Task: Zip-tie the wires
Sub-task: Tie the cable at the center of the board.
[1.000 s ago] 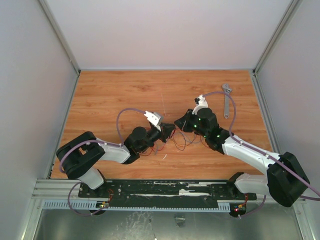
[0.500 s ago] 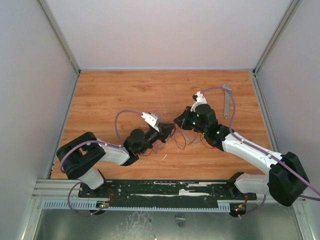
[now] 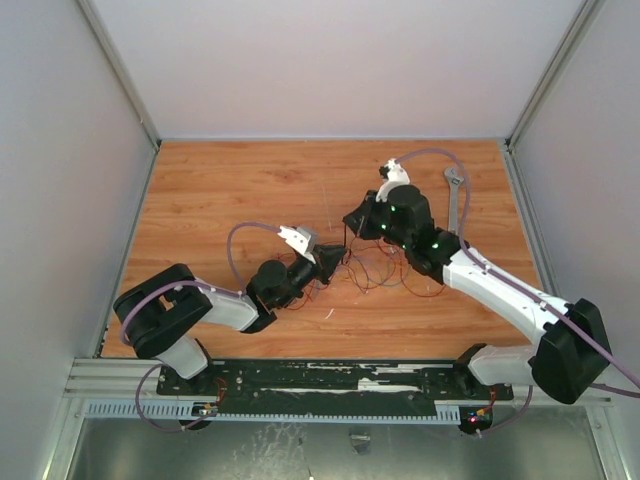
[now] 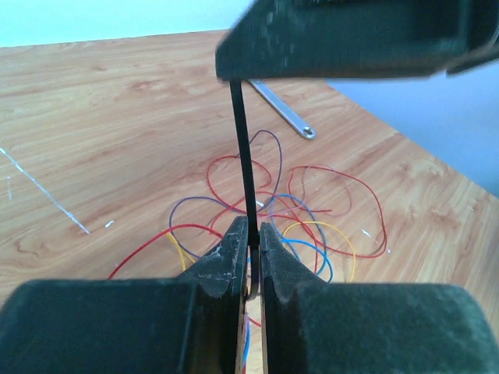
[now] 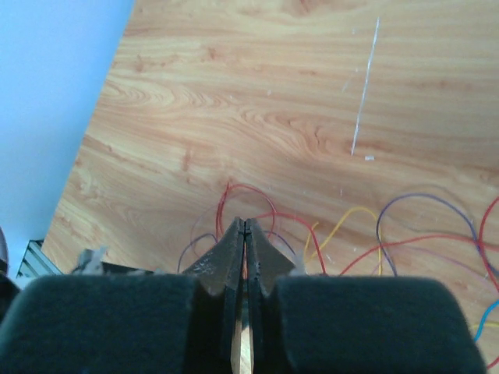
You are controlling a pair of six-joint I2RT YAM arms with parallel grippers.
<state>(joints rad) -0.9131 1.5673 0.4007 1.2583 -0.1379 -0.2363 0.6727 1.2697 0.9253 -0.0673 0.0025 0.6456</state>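
Observation:
The wires (image 3: 385, 272) lie as a loose tangle of thin red, purple, yellow and blue loops on the wooden table, just right of centre. The zip tie (image 4: 243, 156), a thin black strip, stands taut between both grippers above the tangle. My left gripper (image 3: 335, 258) is shut on its lower end; the strip runs between the jaws (image 4: 251, 231). My right gripper (image 3: 350, 222) is shut on the upper end, and its dark fingers (image 4: 343, 47) fill the top of the left wrist view. In the right wrist view the shut jaws (image 5: 245, 224) hang over wire loops (image 5: 234, 191).
A silver adjustable wrench (image 3: 455, 200) lies at the back right near the wall, also seen as a wrench (image 4: 284, 117) in the left wrist view. White walls close off the table on three sides. A pale scratch (image 5: 362, 93) marks the wood.
My right gripper has moved toward the back of the table while the left one has drawn slightly left. The gap between them has widened, with the strip stretched across it.

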